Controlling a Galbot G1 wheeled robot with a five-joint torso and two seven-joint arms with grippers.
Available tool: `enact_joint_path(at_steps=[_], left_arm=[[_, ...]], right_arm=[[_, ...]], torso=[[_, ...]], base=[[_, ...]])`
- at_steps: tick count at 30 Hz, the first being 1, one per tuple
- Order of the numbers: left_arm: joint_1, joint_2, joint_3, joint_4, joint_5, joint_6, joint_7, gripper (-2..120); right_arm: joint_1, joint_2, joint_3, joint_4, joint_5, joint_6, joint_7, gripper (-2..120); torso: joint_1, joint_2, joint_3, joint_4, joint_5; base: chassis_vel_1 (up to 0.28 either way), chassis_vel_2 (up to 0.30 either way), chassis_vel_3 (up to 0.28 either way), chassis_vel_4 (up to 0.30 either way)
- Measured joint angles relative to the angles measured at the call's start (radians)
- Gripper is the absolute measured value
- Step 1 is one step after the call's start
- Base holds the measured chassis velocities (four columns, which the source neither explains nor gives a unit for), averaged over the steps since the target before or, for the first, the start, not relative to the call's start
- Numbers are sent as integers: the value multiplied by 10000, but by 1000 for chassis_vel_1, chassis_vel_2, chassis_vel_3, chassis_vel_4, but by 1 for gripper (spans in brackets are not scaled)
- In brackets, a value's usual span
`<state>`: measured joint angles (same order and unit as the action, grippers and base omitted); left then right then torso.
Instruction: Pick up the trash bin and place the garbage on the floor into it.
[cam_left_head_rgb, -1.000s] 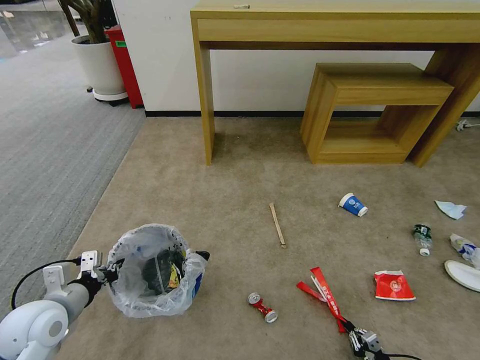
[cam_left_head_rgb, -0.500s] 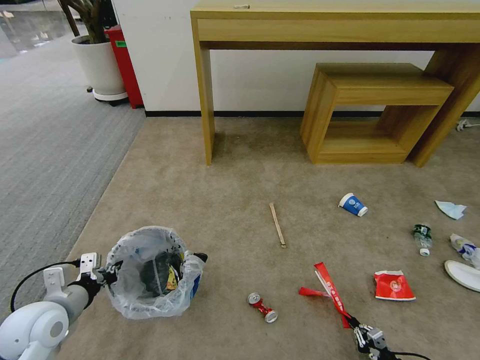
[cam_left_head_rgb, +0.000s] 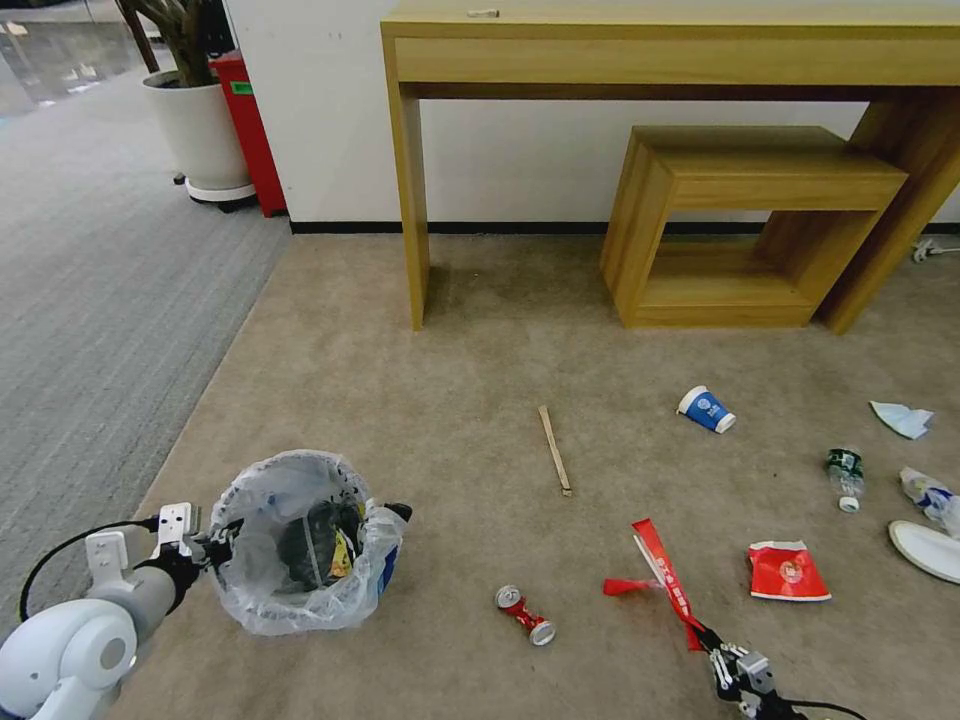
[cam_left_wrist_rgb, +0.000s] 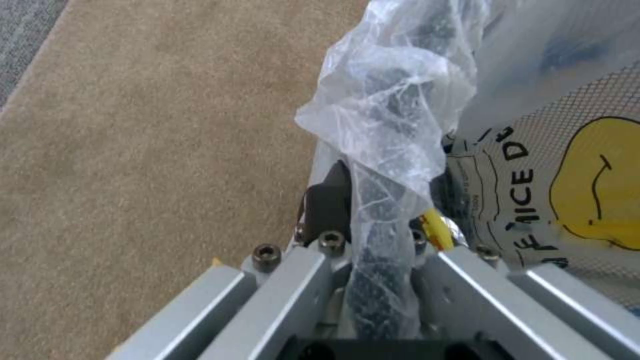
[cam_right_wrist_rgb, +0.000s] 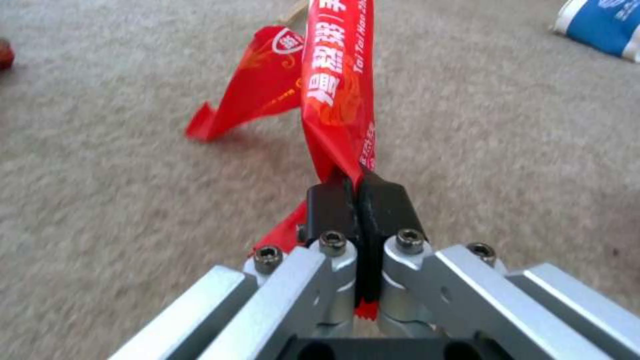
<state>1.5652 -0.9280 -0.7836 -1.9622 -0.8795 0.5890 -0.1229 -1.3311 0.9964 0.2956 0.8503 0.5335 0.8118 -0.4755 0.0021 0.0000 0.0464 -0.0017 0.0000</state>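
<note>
The trash bin (cam_left_head_rgb: 305, 545), black with a crinkly clear bag, hangs at the lower left of the head view, with my left gripper (cam_left_head_rgb: 215, 547) shut on its rim; the wrist view shows the rim and bag (cam_left_wrist_rgb: 383, 150) pinched between the fingers. At the lower right my right gripper (cam_left_head_rgb: 722, 655) is shut on a long red wrapper (cam_left_head_rgb: 665, 585), whose strip (cam_right_wrist_rgb: 337, 95) rises from the black pads (cam_right_wrist_rgb: 327, 207). More garbage lies on the beige floor (cam_left_head_rgb: 460, 400): a crushed can (cam_left_head_rgb: 525, 614), a wooden stick (cam_left_head_rgb: 555, 449), a blue-white cup (cam_left_head_rgb: 706, 409), a red packet (cam_left_head_rgb: 788, 571), a small bottle (cam_left_head_rgb: 845, 474).
A wooden desk (cam_left_head_rgb: 670, 50) and a low wooden shelf (cam_left_head_rgb: 750, 225) stand against the far wall. A white slipper (cam_left_head_rgb: 925, 548), a light-blue mask (cam_left_head_rgb: 903, 418) and a crumpled wrapper (cam_left_head_rgb: 928, 494) lie at the right edge. A potted plant (cam_left_head_rgb: 195, 110) and a red bin (cam_left_head_rgb: 250, 125) are at the back left, by grey carpet (cam_left_head_rgb: 100, 300).
My right gripper has risen a little, lifting the red wrapper so it folds up off the carpet. The bin in my left gripper has shifted slightly left.
</note>
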Motion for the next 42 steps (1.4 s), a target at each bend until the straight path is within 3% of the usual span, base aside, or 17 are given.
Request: enact_joint_path(at_steps=[13,42], left_arm=[[-272,78,286,152,-35,34,-53,0],[-516,90,748,308,62,62,-85,0]], right_arm=[[133,-154,165,638,300,0,36,0],[483,-880,-192,3397,1521,-36,721,0]], torso=[[0,0,0,-2,0],[0,0,0,0,0]], base=[[0,0,0,0],[0,0,0,0]])
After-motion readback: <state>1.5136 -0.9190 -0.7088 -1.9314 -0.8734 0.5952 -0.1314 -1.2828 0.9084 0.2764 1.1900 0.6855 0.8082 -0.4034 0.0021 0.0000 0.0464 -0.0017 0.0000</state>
